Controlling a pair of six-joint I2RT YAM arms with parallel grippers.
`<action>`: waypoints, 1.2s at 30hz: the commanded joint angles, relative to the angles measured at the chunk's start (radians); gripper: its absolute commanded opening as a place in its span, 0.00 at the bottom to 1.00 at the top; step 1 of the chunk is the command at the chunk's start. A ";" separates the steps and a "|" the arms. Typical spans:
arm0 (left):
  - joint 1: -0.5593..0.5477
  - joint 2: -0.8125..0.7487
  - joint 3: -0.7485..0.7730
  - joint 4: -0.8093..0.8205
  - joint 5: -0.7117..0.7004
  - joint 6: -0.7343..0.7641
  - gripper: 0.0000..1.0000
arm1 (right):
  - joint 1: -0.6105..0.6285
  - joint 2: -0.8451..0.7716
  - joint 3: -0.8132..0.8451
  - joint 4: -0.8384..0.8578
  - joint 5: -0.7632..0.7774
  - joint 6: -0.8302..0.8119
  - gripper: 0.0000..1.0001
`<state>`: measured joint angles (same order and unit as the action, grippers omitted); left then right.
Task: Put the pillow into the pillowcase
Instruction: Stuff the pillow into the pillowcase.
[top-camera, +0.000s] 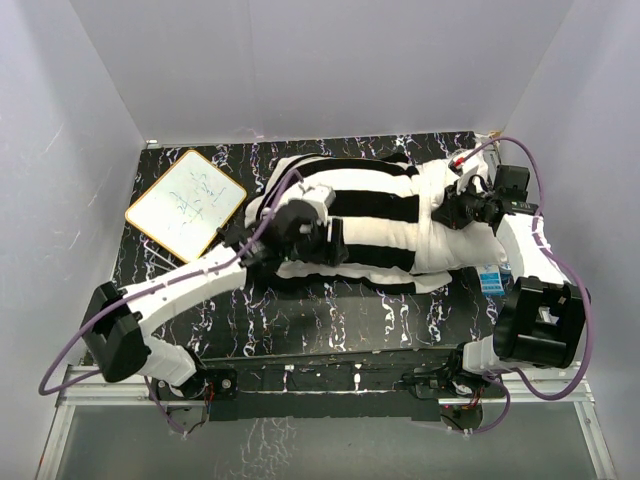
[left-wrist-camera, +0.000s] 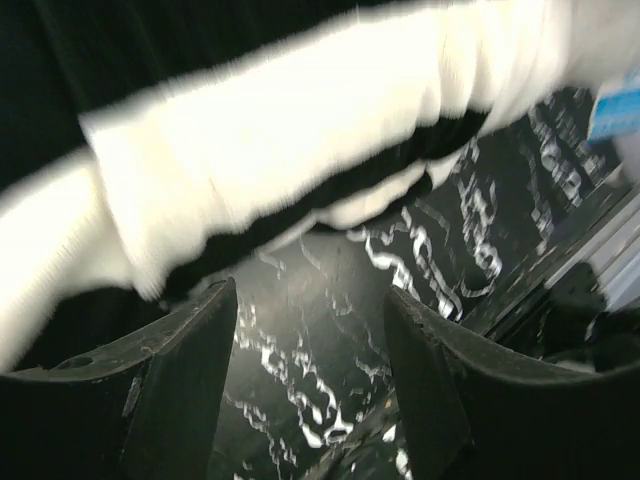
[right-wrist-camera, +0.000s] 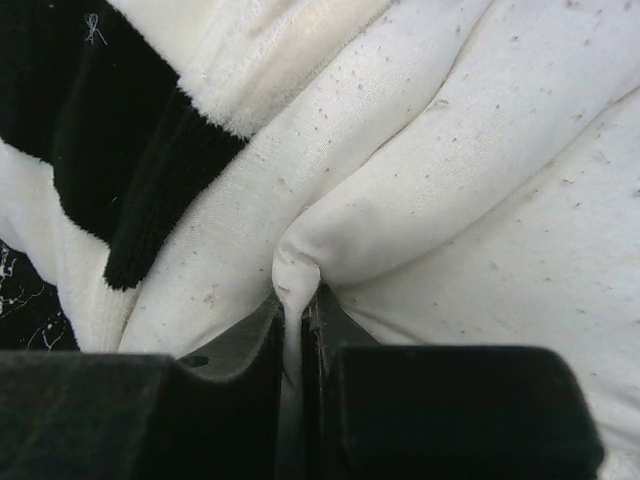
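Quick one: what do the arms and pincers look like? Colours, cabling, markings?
Left arm and right arm: white links, boxy black joint housings, and a purple cable looping beside each. Left pincer and right pincer: two flat black fingers each. No markings visible.

We see the pillowcase (top-camera: 360, 215) in wide black and white stripes, and the pillow (right-wrist-camera: 480, 150) at its three o'clock end in plain white with tiny dark specks. The table (top-camera: 330, 320) is black with white marbled veins. The whiteboard (top-camera: 186, 203), at ten o'clock, is white with a yellowish frame. The left fingers (left-wrist-camera: 180, 385) are black.
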<state>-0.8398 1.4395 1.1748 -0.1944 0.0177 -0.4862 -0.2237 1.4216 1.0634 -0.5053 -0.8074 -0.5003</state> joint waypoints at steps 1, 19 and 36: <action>-0.130 -0.066 -0.163 -0.058 -0.284 -0.038 0.59 | 0.010 0.038 -0.014 -0.065 -0.052 0.013 0.08; -0.168 0.143 -0.393 0.602 -0.735 -0.190 0.44 | 0.011 0.006 -0.067 -0.030 -0.050 0.038 0.08; -0.151 0.156 -0.201 0.756 -0.123 -0.175 0.00 | 0.120 0.037 -0.068 -0.146 -0.353 0.000 0.08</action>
<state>-0.9848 1.6058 0.7944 0.4019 -0.4561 -0.5941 -0.2237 1.4322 1.0096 -0.4824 -0.9066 -0.5243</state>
